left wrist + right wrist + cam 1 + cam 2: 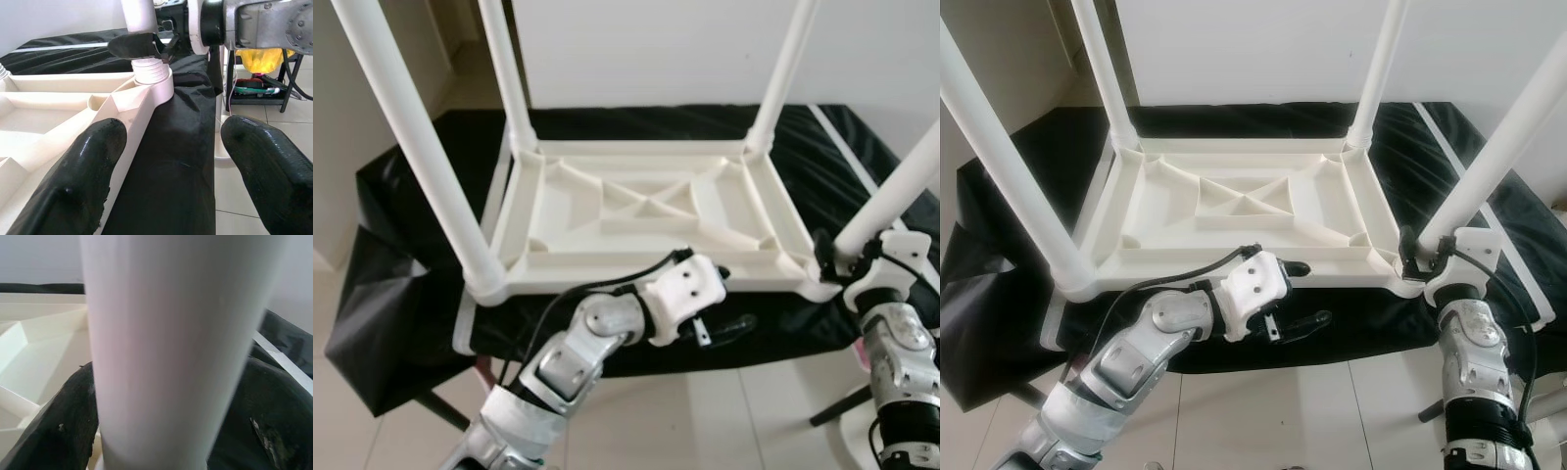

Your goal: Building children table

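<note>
Right wrist view shows the right gripper (151,431) clamped round the table leg (166,342) nearest the upturned tabletop (646,211), so a crooked twist could cross-thread it, while the left gripper (168,171) gapes beside the tabletop's edge.

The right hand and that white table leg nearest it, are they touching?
Touching. In the right wrist view, the right hand has its black fingers pressed against both sides of the white leg.

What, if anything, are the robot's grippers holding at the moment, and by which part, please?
The right gripper clasps the near-right white plastic table leg close to its base; the left gripper holds nothing, its fingers open.
</note>
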